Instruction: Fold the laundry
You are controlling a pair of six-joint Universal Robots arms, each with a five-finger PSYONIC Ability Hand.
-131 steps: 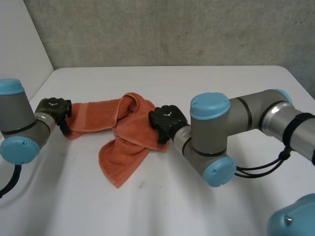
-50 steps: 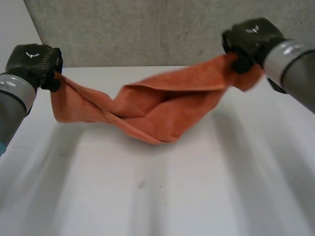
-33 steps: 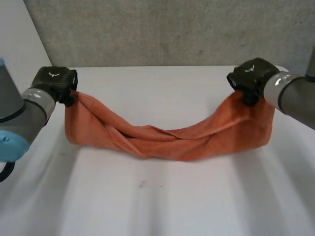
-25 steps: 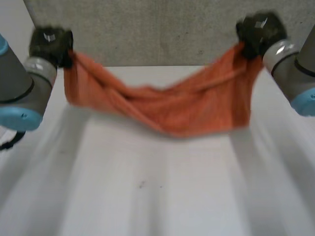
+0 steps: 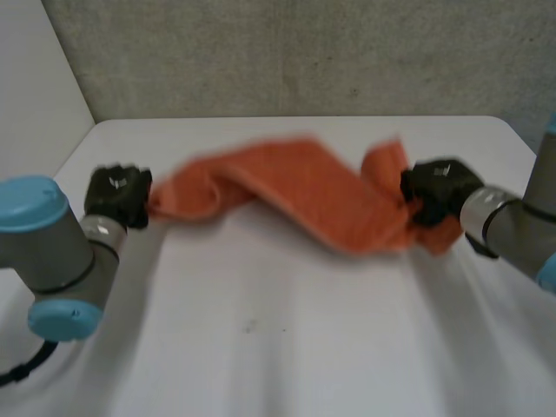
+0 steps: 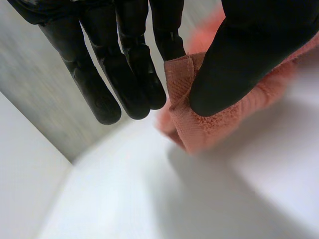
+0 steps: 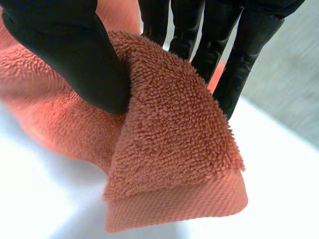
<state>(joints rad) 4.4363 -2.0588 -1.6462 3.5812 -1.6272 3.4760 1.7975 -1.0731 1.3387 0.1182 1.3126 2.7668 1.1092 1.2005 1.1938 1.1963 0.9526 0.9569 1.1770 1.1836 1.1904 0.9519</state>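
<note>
Both hands have dropped from their raised position of half a second ago, and the towel (image 5: pixel 295 187), which then hung as a sagging band in front of the wall (image 5: pixel 304 52), now stretches low across the far half of the table (image 5: pixel 278 347).

Head view: the left hand (image 5: pixel 117 195) holds one end of the orange towel and the right hand (image 5: pixel 439 193) holds the other, with the two hands well apart. The cloth runs between them as a twisted, bunched band, wider at the middle and narrowing toward each hand. It is blurred, so whether its lower edge touches the table cannot be told. The left arm (image 5: pixel 52 248) and the right arm (image 5: pixel 512 230) reach in from their own sides.

Left wrist view: the left hand (image 6: pixel 239 59) pinches a hemmed corner of the towel (image 6: pixel 199 129) between its thumb and one finger. Its other fingers extend straight beside the cloth and do not hold it. The white table (image 6: pixel 239 199) lies below.

Right wrist view: the right hand (image 7: pixel 70 59) presses its thumb onto a folded-over corner of the towel (image 7: pixel 174 159), clamping it against the fingers behind. The woven hem band of that corner hangs free just beyond the fingertips, above the table (image 7: pixel 279 149).
</note>
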